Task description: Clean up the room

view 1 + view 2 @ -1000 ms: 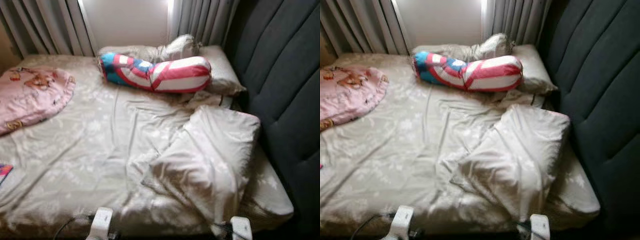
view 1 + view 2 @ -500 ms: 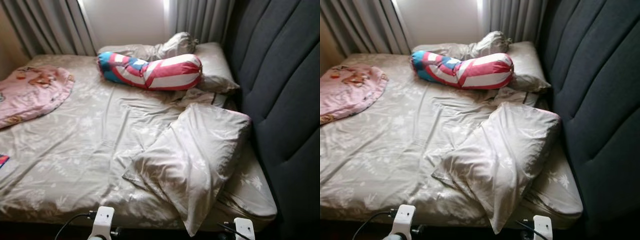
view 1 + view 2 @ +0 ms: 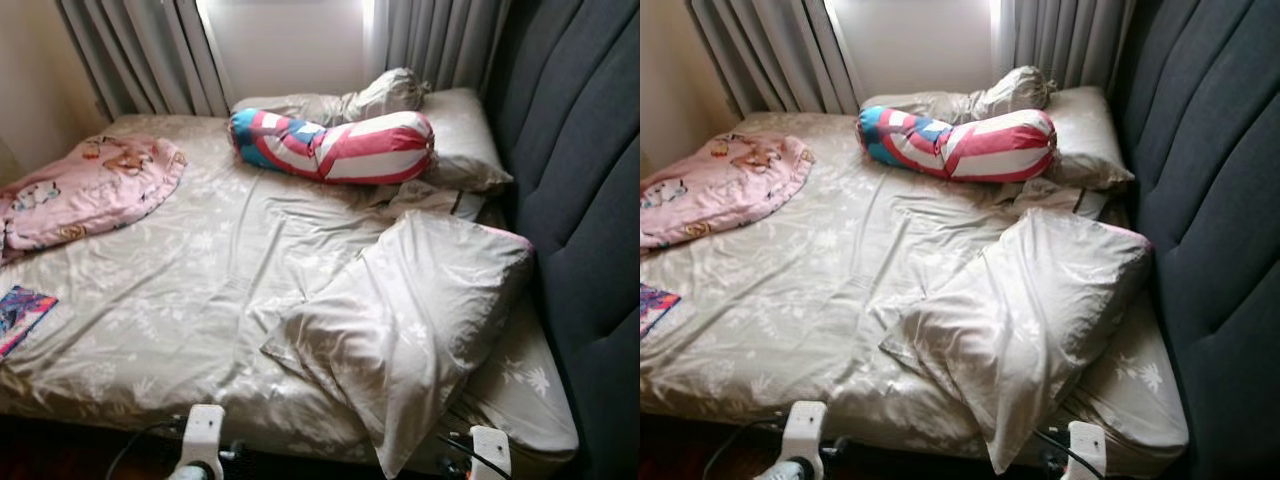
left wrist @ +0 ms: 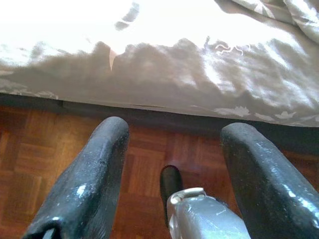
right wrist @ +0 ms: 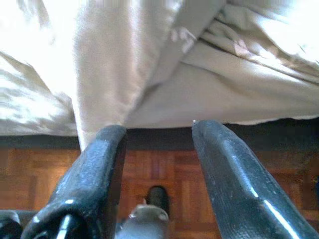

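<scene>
Basically a messy bed [image 3: 180, 300] with a beige leaf-print sheet, seen from its side. Far left edge: small colourful flat book or card [image 3: 20, 315] lying on the sheet. Behind it, a crumpled pink cartoon-print blanket [image 3: 95, 185] at the left side. Grey pleated curtains [image 3: 150, 55] hang behind the bed. Centre back: red, white and blue striped bolster pillow [image 3: 335, 148] lying across, touching a beige pillow [image 3: 455, 140] at the headboard side, with a bunched beige cloth [image 3: 385, 92] behind it. Right front: large beige pillow [image 3: 410, 320] lying askew, its corner hanging over the bed edge. Dark grey padded headboard [image 3: 580, 200] runs along the right. Left gripper [image 4: 172, 174] is low over brown parquet floor [image 4: 40, 159] near the bed edge, fingers spread, holding nothing. Right gripper [image 5: 157, 169] is likewise low by the bed edge, fingers spread, just below the hanging pillow corner.
</scene>
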You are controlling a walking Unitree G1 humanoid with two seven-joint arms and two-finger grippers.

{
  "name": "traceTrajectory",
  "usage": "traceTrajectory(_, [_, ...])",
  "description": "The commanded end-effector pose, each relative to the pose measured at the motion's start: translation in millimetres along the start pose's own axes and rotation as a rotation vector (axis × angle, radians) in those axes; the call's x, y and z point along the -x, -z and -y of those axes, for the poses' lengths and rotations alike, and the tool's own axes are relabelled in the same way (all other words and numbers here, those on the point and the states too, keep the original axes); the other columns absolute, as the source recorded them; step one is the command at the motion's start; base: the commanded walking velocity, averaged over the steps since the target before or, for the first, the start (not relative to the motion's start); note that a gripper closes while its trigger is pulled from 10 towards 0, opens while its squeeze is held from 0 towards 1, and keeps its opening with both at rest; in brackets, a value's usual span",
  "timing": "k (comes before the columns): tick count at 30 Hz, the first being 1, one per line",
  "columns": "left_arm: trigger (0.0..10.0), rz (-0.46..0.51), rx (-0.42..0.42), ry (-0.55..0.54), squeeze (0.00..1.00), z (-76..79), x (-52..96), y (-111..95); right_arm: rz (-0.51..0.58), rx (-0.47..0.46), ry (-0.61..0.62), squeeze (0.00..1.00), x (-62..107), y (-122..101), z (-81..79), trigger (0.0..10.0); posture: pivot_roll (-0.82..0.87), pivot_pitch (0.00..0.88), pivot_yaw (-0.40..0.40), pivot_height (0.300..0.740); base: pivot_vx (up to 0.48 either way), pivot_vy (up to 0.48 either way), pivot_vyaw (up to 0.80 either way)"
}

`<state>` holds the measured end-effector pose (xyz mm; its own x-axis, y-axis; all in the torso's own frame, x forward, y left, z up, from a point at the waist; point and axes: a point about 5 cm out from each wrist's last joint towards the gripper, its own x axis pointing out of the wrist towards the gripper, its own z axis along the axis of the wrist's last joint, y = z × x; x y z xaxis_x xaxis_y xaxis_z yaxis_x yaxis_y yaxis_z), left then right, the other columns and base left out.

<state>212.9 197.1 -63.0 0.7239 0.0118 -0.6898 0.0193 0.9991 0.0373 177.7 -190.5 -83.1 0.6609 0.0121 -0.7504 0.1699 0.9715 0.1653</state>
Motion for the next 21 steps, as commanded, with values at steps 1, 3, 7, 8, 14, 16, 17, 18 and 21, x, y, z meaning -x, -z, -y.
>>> traceTrajectory(1, [10.0,-0.006,-0.006,-0.001,0.00,-0.9,-1.1,-3,-0.002,-0.020,0.010,0.00,-0.2,-1,1.4,10.0,-0.03,0.000,-0.018,0.740,0.000,0.349,0.00])
traceTrajectory(3, [10.0,-0.004,0.000,-0.003,0.00,1.9,-1.8,-3,-0.001,-0.017,0.014,0.00,-0.1,-2,3.8,10.0,-0.02,0.000,-0.027,0.740,0.000,0.334,0.00])
traceTrajectory(7, [10.0,0.009,0.013,0.012,0.00,9.0,-3.6,-8,0.011,-0.004,0.040,0.00,-0.2,-8,9.9,10.0,-0.05,0.000,-0.039,0.740,0.000,0.081,0.00])
traceTrajectory(8, [10.0,0.017,0.021,0.015,0.00,10.5,-4.1,-9,0.021,-0.007,0.046,0.00,-0.3,-10,11.0,10.0,-0.06,0.000,-0.041,0.740,0.000,0.000,0.00])
traceTrajectory(14, [10.0,0.077,0.030,0.034,0.00,14.6,-6.9,-23,0.072,-0.037,0.058,0.00,-2.2,-22,11.9,10.0,-0.08,0.000,-0.039,0.740,0.000,0.000,0.00])
traceTrajectory(16, [10.0,0.112,0.027,0.039,0.00,13.3,-7.8,-31,0.098,-0.027,0.046,0.00,-3.6,-28,9.3,10.0,-0.09,0.000,-0.028,0.740,0.000,0.000,0.00])
traceTrajectory(17, [10.0,0.123,0.027,0.038,0.00,12.8,-8.0,-33,0.106,-0.018,0.043,0.00,-3.9,-30,8.6,10.0,-0.10,0.000,-0.023,0.740,0.000,0.000,0.00])
traceTrajectory(18, [10.0,0.137,0.030,0.037,0.00,12.3,-8.0,-35,0.116,-0.013,0.040,0.00,-4.1,-31,8.0,10.0,-0.10,0.000,-0.021,0.740,0.000,0.000,0.00])
traceTrajectory(21, [10.0,0.171,0.029,0.030,0.00,10.9,-7.8,-40,0.138,-0.006,0.030,0.00,-4.5,-35,6.5,10.0,-0.11,0.000,-0.011,0.740,0.000,0.000,0.00])
